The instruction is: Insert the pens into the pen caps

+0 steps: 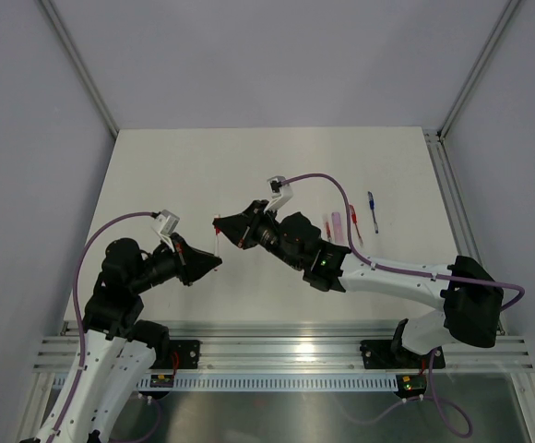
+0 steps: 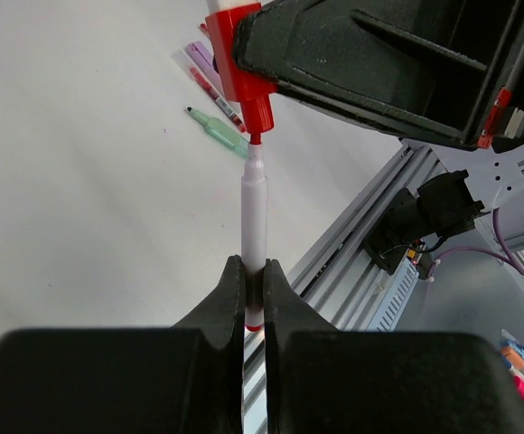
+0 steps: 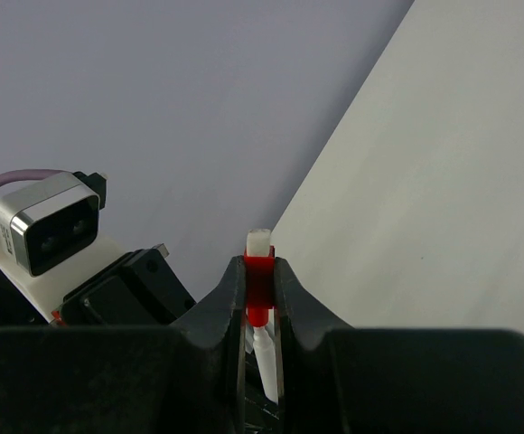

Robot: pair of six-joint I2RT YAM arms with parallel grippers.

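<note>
My left gripper (image 2: 254, 265) is shut on the lower end of a white pen (image 2: 254, 208) with a red end plug, holding it above the table. The pen's tip sits right at the mouth of a red pen cap (image 2: 247, 68). My right gripper (image 3: 259, 265) is shut on that red cap (image 3: 259, 282), with the white pen (image 3: 265, 357) pointing into it from below. From above, the left gripper (image 1: 218, 263) and the right gripper (image 1: 217, 224) face each other tip to tip over the middle of the table, with the pen (image 1: 218, 245) between them.
A blue pen (image 1: 373, 210), a red pen (image 1: 353, 224) and a pink one (image 1: 338, 224) lie at the table's right. A pale green pen (image 2: 219, 131) lies beside them. Aluminium rails (image 1: 277, 351) run along the near edge.
</note>
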